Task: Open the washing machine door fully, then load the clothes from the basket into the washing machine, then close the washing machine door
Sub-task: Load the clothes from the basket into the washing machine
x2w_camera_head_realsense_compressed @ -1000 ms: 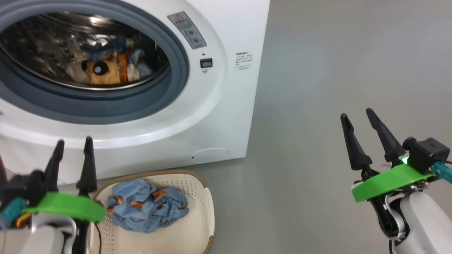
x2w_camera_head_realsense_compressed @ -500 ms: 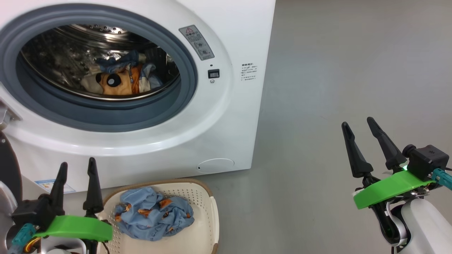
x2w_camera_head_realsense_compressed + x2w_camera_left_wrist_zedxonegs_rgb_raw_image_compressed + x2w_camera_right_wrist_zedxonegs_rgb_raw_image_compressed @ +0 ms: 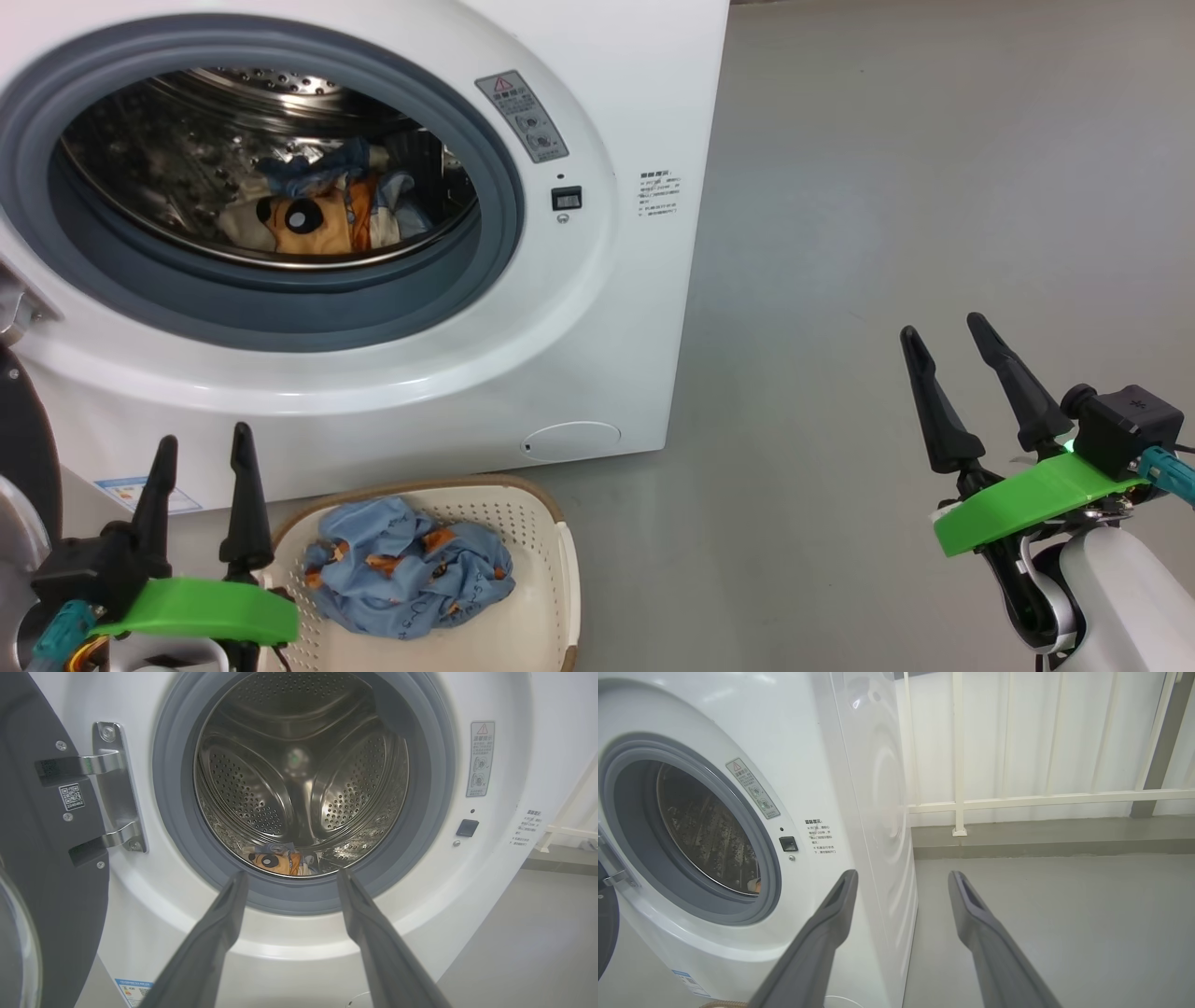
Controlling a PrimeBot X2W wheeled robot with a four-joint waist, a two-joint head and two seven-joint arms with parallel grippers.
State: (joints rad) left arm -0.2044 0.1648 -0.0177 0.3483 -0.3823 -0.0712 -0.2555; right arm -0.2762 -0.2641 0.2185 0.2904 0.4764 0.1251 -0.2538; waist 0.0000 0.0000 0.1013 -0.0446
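Here, the door (image 3: pixel 46 896) is standing swung open at the far left. The left gripper (image 3: pixel 203 434) is hovering with fingers spread, empty, just left of the basket (image 3: pixel 560 551), where blue clothes (image 3: pixel 411 574) are lying. Another garment (image 3: pixel 317 215) is sitting inside the washing machine (image 3: pixel 597 308). At right, the right gripper (image 3: pixel 941 325) is hanging spread, empty, over the floor (image 3: pixel 840 187).

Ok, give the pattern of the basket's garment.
The garment is light blue with orange-brown figures; clearest in head view.
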